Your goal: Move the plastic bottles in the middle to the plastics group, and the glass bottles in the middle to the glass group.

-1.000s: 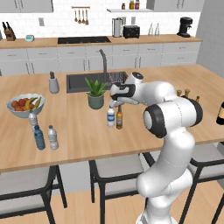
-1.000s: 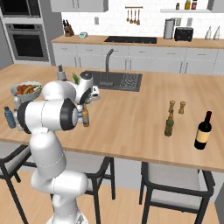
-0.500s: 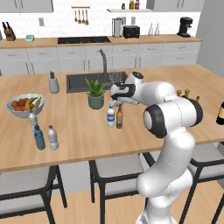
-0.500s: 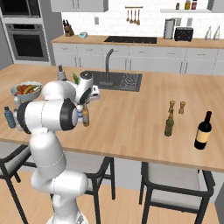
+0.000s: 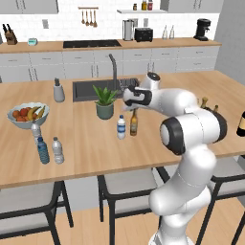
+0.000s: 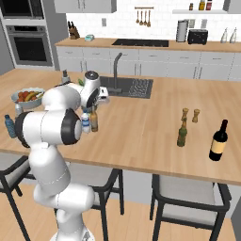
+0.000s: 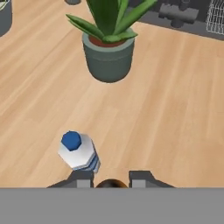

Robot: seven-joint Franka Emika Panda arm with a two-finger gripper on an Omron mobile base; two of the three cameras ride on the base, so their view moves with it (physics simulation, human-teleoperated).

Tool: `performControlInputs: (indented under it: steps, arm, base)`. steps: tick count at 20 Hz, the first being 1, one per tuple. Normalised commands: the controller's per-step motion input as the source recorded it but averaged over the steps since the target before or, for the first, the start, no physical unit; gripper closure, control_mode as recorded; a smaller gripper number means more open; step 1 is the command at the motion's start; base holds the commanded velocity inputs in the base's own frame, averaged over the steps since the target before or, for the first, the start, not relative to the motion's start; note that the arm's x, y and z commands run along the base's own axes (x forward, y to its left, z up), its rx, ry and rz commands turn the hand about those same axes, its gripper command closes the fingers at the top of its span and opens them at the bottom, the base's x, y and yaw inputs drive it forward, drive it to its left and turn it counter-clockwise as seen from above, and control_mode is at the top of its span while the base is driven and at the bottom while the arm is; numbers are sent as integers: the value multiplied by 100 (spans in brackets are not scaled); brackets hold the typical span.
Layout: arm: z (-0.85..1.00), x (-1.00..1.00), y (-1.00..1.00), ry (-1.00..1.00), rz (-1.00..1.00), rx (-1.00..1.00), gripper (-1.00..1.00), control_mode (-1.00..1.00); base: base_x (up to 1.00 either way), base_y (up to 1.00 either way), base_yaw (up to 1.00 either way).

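Observation:
The brown glass bottle (image 5: 134, 124) (image 6: 94, 120) is lifted a little off the counter, touching nothing but my gripper (image 5: 130, 103) (image 6: 100, 97), which hangs over its neck. In the hand view its round top (image 7: 110, 183) sits tight between my two fingertips (image 7: 83, 178), so the gripper (image 7: 111, 179) is shut on the neck. A small water bottle (image 5: 121, 128) (image 6: 85, 123) (image 7: 79, 153) with a blue-and-white label stands just left of it. The plastics group, a blue-tinted bottle (image 5: 43, 151) (image 6: 9, 126) and two clear ones (image 5: 58, 150), is at the left. The olive-green bottle (image 6: 182, 134) and fat dark bottle (image 6: 218, 141) (image 5: 241, 124) stand right.
A potted plant (image 5: 105, 102) (image 7: 108, 52) stands just behind the two middle bottles. A fruit bowl (image 5: 27, 115) (image 6: 28, 97) and grey dispenser (image 5: 58, 91) are at the left, the sink (image 6: 127, 87) behind. Two shakers (image 6: 190, 115) stand near the glass group.

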Motion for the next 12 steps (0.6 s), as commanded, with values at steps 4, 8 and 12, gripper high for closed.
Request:
performControlInputs:
  steps: [4, 8, 12]
  arm:
    - [19, -34, -73, 0, -22, 0, 100, -100]
    - [5, -31, -85, 0, -23, 0, 100, -100]
    - [5, -22, -88, 0, -23, 0, 100, -100]
  base:
    - [0, 0, 0]
    - [0, 0, 0]
    - [0, 0, 0]
